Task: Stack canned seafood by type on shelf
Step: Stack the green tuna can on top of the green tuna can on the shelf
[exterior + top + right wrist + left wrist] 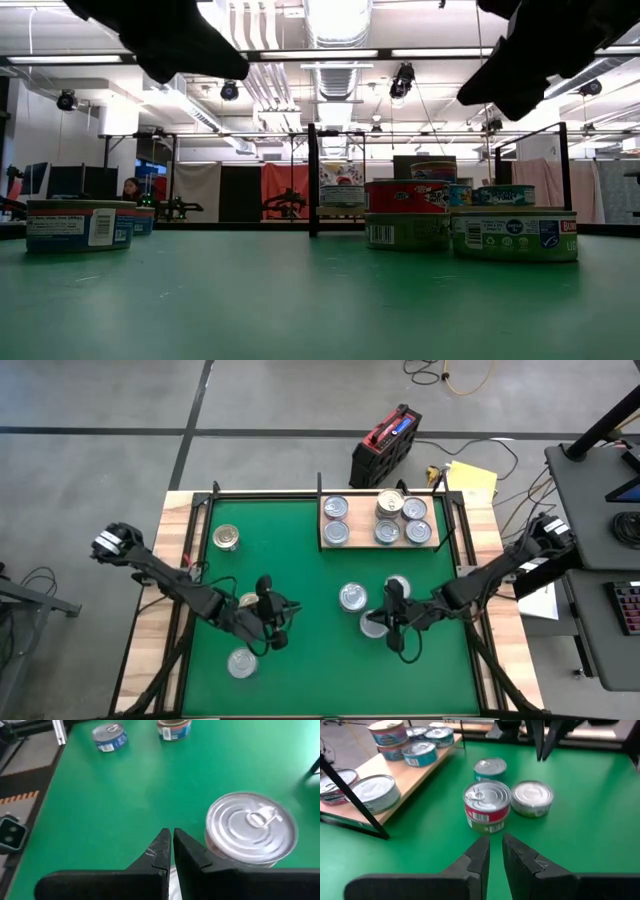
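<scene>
Overhead, six short round metal tins [387,520] are seen grouped on the pale light-brown wooden board [378,544] at the far edge of the green mat [300,600], with others scattered loose. The right gripper [393,622] hangs above three silver-lidded tins [353,597], its fingers pressed together on nothing (confirmed by the right wrist view, where a silver pull-tab tin [251,829] sits just beside them). The left gripper [270,622], nearly closed and empty, is shown by its wrist camera facing a red-labelled tin stacked on a green-labelled one [487,806].
</scene>
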Robot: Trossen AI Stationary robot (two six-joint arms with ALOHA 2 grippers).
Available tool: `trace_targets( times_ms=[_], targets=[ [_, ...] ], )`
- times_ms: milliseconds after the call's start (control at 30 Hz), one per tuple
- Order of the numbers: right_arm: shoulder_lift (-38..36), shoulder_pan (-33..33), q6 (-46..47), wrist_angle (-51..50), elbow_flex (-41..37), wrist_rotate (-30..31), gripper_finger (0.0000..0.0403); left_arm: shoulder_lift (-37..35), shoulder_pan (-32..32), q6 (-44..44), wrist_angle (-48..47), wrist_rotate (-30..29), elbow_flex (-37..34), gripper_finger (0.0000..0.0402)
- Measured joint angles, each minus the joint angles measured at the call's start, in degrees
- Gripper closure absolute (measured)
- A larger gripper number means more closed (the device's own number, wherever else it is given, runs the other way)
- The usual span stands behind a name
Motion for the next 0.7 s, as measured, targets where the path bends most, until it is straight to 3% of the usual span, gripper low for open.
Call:
trace_targets(
  times_ms=[233, 700],
  targets=[
    [0.4, 2.1, 2.6, -1.0, 0.0, -2.1, 0.0390, 2.7, -1.4, -3.1, -7.4, 0.1, 4.1, 0.0365],
    [0.5, 4.3, 14.0, -5.1, 0.0, -3.2, 0.0390, 11.0, -1.8, -2.5, -7.1, -0.1, 8.1, 0.0365]
  ],
)
